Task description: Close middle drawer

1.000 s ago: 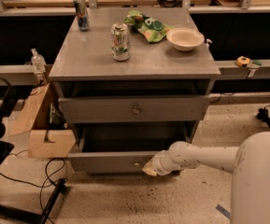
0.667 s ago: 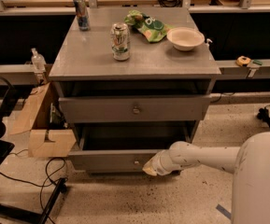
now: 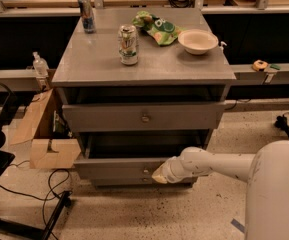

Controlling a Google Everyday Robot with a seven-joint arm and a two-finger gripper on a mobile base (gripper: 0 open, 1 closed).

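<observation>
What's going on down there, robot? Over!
Gripper at front of middle drawer, right of its knob. Drawer open, pulled out. Drawer above also out; nothing visible in the path.

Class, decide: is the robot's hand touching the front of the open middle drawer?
Yes. In the camera view the hand overlaps the front of the middle drawer, and the drawer has moved inward with it.

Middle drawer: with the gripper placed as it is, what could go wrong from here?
1. The gripper sits low on the front of the open middle drawer, right of its knob. It might slip down onto the slimmer drawer below, or push the box askew.
2. A hard shove could shake the cabinet and tip the can standing on top.
</observation>
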